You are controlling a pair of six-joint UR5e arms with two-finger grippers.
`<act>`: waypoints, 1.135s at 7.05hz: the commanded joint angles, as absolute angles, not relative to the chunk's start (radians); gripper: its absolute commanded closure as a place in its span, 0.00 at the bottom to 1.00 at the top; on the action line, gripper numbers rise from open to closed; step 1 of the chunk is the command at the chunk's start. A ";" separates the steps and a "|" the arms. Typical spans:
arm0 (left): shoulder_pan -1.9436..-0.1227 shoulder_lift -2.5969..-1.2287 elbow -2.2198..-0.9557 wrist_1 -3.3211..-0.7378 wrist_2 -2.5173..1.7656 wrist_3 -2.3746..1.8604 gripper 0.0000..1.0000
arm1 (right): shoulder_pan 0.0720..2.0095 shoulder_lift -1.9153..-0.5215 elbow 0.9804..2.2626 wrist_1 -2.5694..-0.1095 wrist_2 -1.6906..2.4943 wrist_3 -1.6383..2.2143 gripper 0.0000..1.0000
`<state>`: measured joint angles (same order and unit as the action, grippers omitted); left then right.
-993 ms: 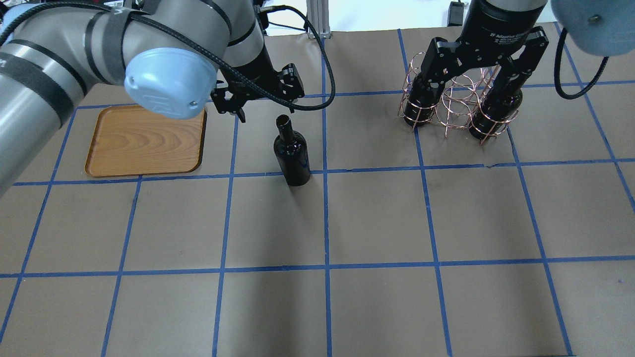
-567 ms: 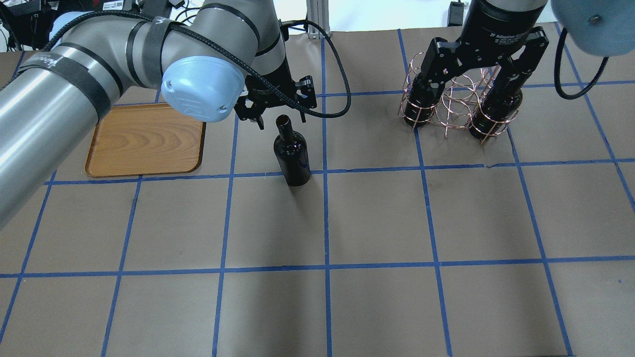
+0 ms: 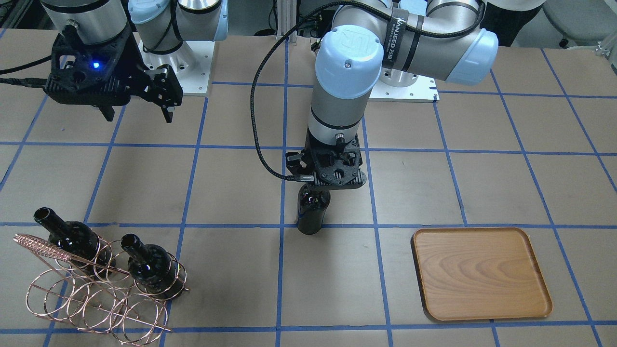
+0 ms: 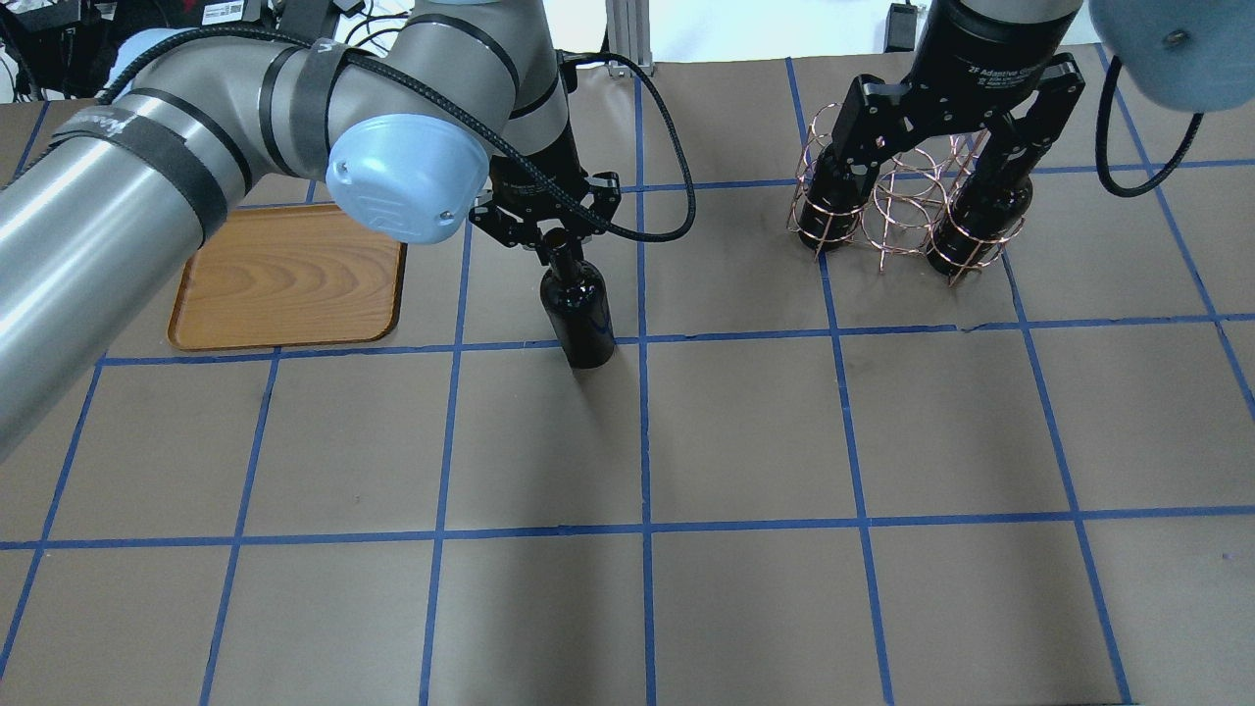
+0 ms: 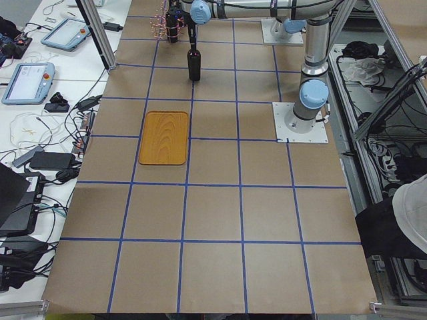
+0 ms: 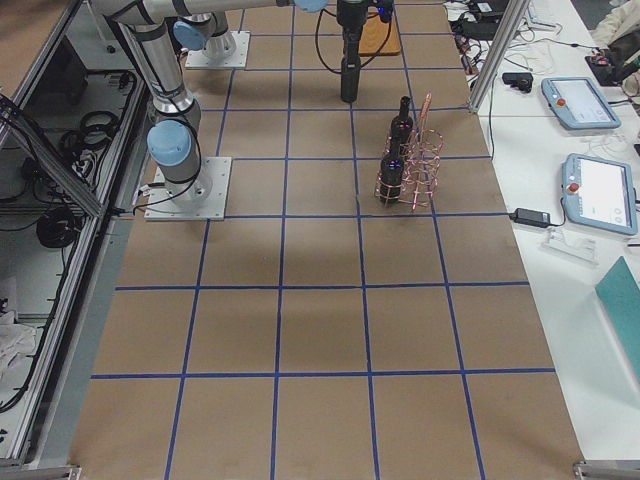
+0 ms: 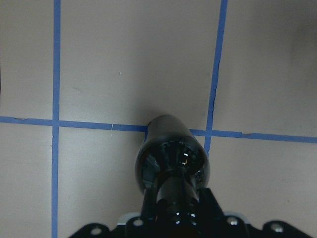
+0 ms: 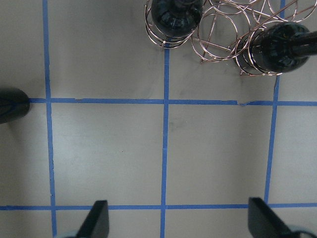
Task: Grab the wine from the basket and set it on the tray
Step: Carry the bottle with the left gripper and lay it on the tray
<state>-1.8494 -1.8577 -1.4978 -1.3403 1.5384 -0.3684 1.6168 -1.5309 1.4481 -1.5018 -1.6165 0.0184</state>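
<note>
Closest to my base, my right tool (image 3: 139,117) hangs above the desk (image 3: 231,183). Its two fingers are spread wide with nothing between them. Its wrist view shows brown paper and blue tape lines (image 8: 165,148) under the gap.

Farther out, near the middle of the desk, my left tool (image 4: 555,238) points straight down. Its fingers (image 7: 210,213) are closed in on the narrow neck of the wine (image 4: 578,319), just below the mouth. The wine stands upright with its base on the desk, right at a crossing of two tape lines. From my left wrist I look down the neck onto the glossy shoulder, with a black finger pressed to either side of the neck.

Farther still, off to my left, the tray (image 3: 482,274) lies flat on the desk, well apart from the wine. At about the same reach, but to my right, sits the basket (image 3: 91,308). Two other bottles (image 3: 152,265) stand in its rings on the side nearer me, necks up. The basket is also well apart from the wine.
</note>
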 commanded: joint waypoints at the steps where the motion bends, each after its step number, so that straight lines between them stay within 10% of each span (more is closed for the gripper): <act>1: -1.838 -1.832 -1.493 -1.342 1.537 -0.361 1.00 | 1.617 -1.531 1.448 -1.502 -1.617 0.017 0.00; 8: -1.239 -1.772 -1.485 -1.387 1.569 0.254 1.00 | 1.618 -1.532 1.454 -1.502 -1.617 0.017 0.00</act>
<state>-1.3831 -1.7706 -1.4859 -1.3866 1.5756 0.1498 1.6183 -1.5320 1.4519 -1.5018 -1.6169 0.0168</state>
